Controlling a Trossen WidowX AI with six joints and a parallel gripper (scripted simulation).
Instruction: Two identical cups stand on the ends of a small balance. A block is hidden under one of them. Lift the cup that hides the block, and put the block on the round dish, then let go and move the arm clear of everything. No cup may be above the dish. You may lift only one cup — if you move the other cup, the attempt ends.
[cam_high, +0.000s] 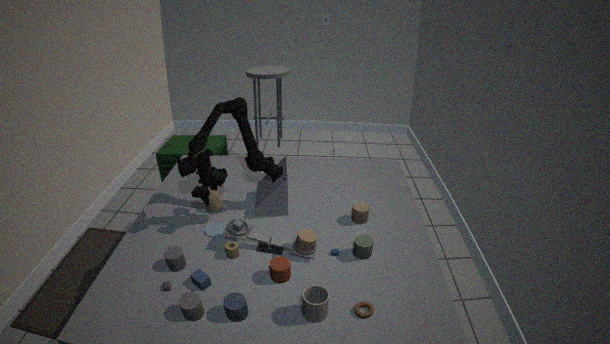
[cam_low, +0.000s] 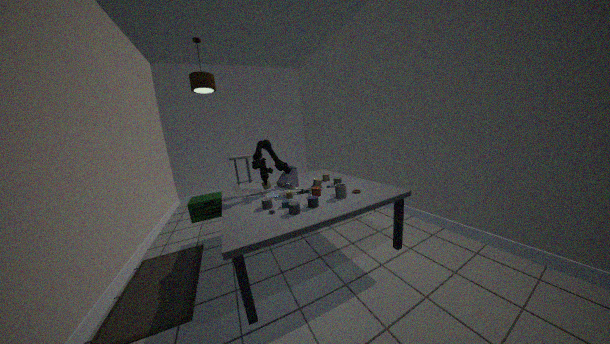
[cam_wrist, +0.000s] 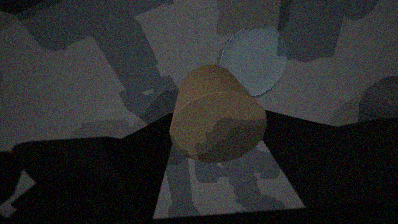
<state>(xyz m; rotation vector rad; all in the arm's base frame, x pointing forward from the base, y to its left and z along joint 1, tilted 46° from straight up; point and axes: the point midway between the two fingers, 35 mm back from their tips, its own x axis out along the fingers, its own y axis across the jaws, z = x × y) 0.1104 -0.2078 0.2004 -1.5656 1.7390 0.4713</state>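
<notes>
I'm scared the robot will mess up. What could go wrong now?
1. The hand grips the lifted cup close to the round dish. If the cup drifts over the dish, that likely breaks the rule.
2. The other cup stands on the balance. Reaching for that spot, the arm could nudge it and end the try.

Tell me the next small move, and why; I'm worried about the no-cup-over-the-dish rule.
Probably lower the tan cup straight down onto the table where it hangs, then open. The jaws are shut on it, so they can pick up nothing else, and the wrist view shows the round dish just beyond the cup, not under it.
</notes>
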